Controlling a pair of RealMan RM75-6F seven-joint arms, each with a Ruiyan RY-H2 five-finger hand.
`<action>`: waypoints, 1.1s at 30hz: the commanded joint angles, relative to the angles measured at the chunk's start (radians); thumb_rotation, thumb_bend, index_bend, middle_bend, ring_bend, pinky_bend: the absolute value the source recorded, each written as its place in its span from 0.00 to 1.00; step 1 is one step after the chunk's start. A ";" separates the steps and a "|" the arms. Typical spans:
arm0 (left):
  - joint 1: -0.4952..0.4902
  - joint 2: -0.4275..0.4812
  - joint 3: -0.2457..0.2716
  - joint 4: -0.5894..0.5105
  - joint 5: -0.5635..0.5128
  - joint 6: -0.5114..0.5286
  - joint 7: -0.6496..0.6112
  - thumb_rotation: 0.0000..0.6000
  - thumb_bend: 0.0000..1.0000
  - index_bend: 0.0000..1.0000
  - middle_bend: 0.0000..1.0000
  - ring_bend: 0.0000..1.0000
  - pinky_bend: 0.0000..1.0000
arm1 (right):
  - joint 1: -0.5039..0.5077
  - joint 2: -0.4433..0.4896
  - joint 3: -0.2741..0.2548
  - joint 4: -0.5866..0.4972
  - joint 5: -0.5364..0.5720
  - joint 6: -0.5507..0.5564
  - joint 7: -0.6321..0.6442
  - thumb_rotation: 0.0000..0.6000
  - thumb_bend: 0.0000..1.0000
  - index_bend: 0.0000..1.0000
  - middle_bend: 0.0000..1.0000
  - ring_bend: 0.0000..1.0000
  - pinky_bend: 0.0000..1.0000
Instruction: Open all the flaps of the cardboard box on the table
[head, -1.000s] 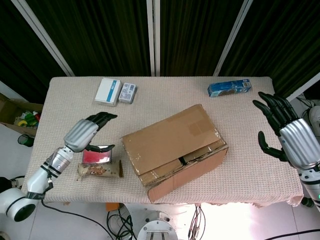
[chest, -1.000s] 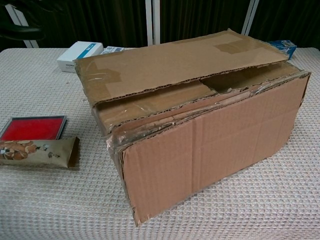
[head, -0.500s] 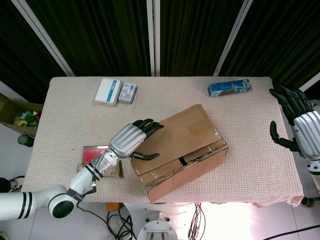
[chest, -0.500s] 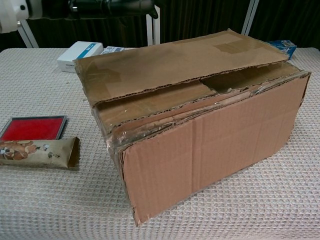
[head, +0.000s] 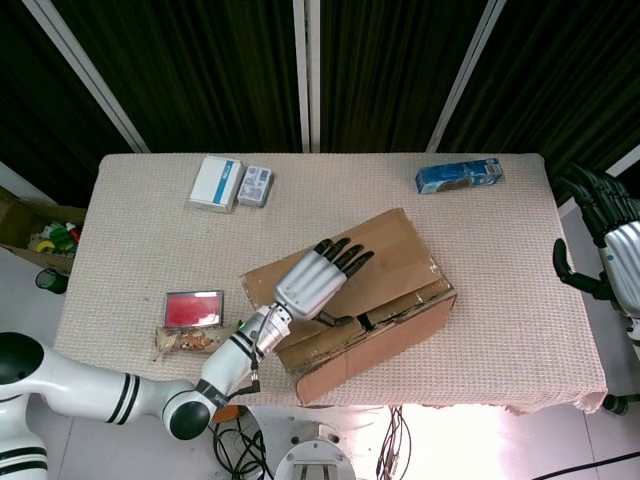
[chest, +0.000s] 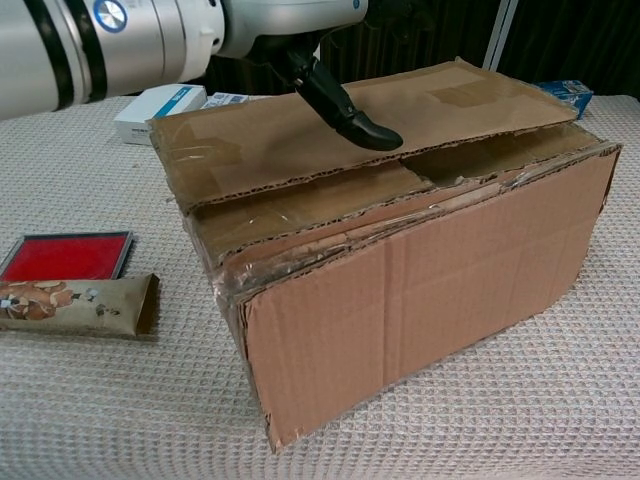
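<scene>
The cardboard box (head: 350, 300) lies mid-table with its flaps down; in the chest view the box (chest: 420, 290) shows a torn gap under the top flap (chest: 340, 130). My left hand (head: 315, 282) hovers over the top flap with fingers spread, holding nothing. In the chest view the left hand's thumb (chest: 345, 110) points down near the flap's front edge; whether it touches is unclear. My right hand (head: 610, 245) is off the table's right edge, fingers apart and empty.
A red-lidded tin (head: 194, 308) and a snack packet (head: 190, 342) lie left of the box. Two white boxes (head: 230, 184) sit at the back left, a blue carton (head: 458, 176) at the back right. A beige cloth covers the table (head: 500, 340).
My left hand has swept right from beside the red tin to above the box's top flap. My right hand has drawn back to the right, past the table edge.
</scene>
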 joint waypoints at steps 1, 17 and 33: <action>-0.016 -0.020 -0.001 0.016 -0.011 0.015 0.001 0.55 0.16 0.00 0.07 0.06 0.19 | -0.002 -0.001 0.001 0.003 -0.002 -0.002 0.002 1.00 0.59 0.00 0.00 0.00 0.00; -0.073 -0.023 0.016 -0.005 -0.083 0.032 0.025 0.55 0.16 0.00 0.06 0.06 0.19 | -0.002 -0.006 0.006 0.000 -0.004 -0.033 0.001 1.00 0.59 0.00 0.00 0.00 0.00; -0.114 -0.071 0.065 0.027 -0.065 0.115 0.130 0.70 0.18 0.00 0.05 0.06 0.18 | -0.001 -0.015 0.009 0.018 -0.001 -0.056 0.017 1.00 0.59 0.00 0.00 0.00 0.00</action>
